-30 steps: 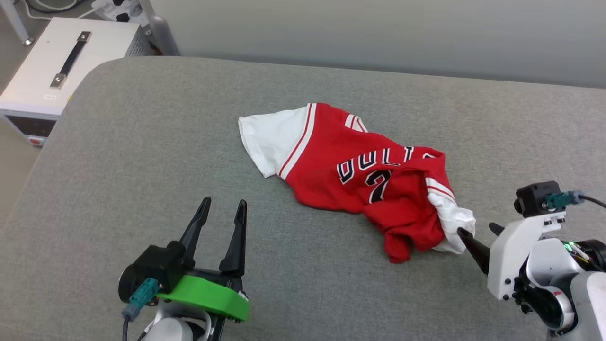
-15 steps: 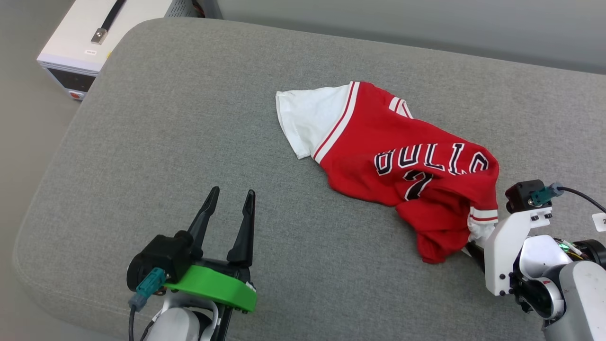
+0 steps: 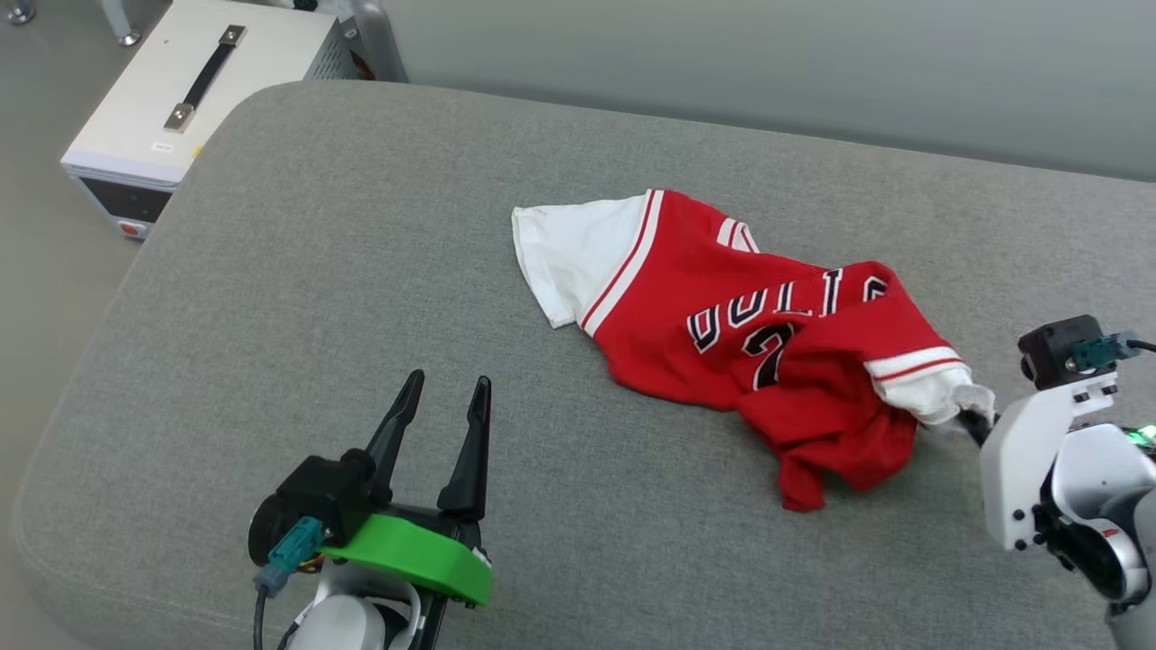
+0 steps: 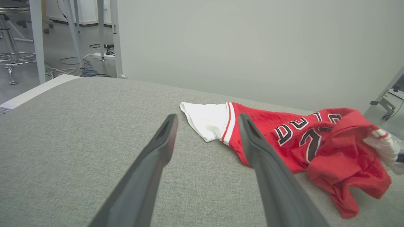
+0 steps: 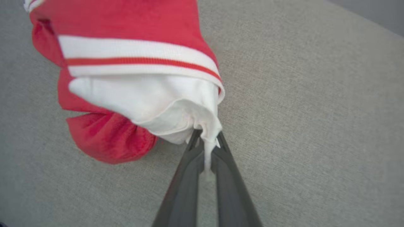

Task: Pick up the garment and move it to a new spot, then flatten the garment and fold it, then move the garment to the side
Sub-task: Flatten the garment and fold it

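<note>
The garment (image 3: 686, 298), a red jersey with white sleeves and black lettering, lies crumpled on the grey cushioned surface (image 3: 316, 271), right of centre. My right gripper (image 3: 964, 417) is shut on the edge of its right white sleeve (image 5: 142, 97), which is held a little off the surface. In the right wrist view the white cloth is pinched between the closed fingers of the right gripper (image 5: 206, 138). My left gripper (image 3: 449, 379) stands open at the lower left, well apart from the garment. In the left wrist view the garment (image 4: 284, 135) lies beyond the open left gripper (image 4: 207, 116).
A white box (image 3: 181, 90) with a black handle sits on the floor past the surface's far left corner. A pale wall (image 3: 768, 63) runs behind the surface. Table legs and cables (image 4: 88, 63) stand on the floor at the far left.
My right gripper has shut on the white sleeve. The head camera has shifted. The left gripper stays open in place.
</note>
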